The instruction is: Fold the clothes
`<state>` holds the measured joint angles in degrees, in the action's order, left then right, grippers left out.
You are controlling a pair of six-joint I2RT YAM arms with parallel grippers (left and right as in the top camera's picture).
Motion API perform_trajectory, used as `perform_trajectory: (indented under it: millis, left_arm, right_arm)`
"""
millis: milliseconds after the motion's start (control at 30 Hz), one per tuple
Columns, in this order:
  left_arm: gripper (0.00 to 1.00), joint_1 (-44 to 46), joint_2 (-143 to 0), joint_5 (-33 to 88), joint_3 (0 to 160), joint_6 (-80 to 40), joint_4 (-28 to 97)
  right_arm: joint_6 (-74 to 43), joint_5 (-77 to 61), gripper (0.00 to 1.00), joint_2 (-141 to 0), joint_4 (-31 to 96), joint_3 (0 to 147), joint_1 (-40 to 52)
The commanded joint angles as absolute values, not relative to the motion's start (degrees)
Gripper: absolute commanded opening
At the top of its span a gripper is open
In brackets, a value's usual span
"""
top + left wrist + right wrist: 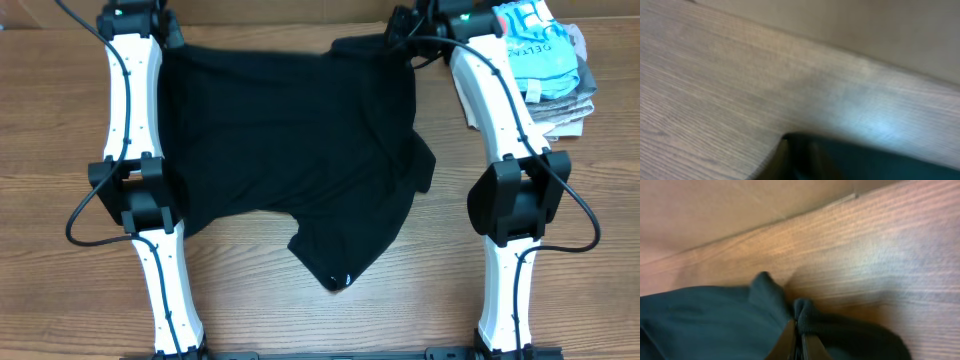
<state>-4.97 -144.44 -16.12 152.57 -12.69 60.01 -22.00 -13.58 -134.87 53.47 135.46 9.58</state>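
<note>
The clothes (290, 130) lay only partly on the table, their far edge held up. Your right gripper (797, 344) pinched the far-right hem; whether your left gripper (165, 32) held anything, I couldn't tell. First fold, seemingly — next, both corners needed carrying evenly toward the near edge.

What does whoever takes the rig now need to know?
Right end effector: shut on the far right corner of the large black soft fabric garment.
Left end effector: at the garment's far left corner; the wrist view is blurred, so its grip is unclear.
Garment lies only partly on the brown wooden table, far edge held up, near edge uneven.
Done: no neat fold visible.
Left: all the folding.
</note>
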Motion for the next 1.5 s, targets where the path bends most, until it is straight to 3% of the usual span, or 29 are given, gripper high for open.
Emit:
perform_trajectory:
  millis: [0,167,467,833,1067,1233,1367,1467]
  left_arm:
    - [0.27,-5.13,-142.61,-14.48,153.88,-11.75,60.05]
    - [0.47,-5.13,-142.63,-13.21,153.75,-11.77,60.18]
    - [0.49,-5.13,-143.15,1.1,150.89,-8.67,64.23]
    - [0.56,-4.8,-143.15,7.44,133.53,-1.28,49.01]
    - [0.71,-4.73,-143.15,7.11,127.46,2.68,41.34]
    - [0.68,-4.47,-143.15,7.09,125.32,5.26,39.97]
    - [0.53,-4.47,-143.15,7.14,124.97,6.22,39.48]
    - [0.49,-4.47,-143.2,7.11,124.81,6.22,39.53]
  right_arm:
    - [-19.64,-15.99,0.04,-133.99,54.52,137.27,8.51]
    - [-18.04,-15.92,0.04,-133.99,56.18,137.25,8.45]
    - [-17.5,-15.05,0.04,-133.99,58.11,137.25,8.45]
    - [-17.52,-14.63,0.04,-133.99,59.7,137.25,8.45]
    - [-17.52,-13.56,0.04,-133.99,60.9,137.25,8.45]
    - [-17.52,-13.54,0.04,-133.99,60.82,137.25,8.45]
    - [-17.52,-13.54,0.04,-133.99,60.84,137.25,8.45]
    - [-17.52,-13.56,0.04,-133.99,60.88,137.25,8.45]
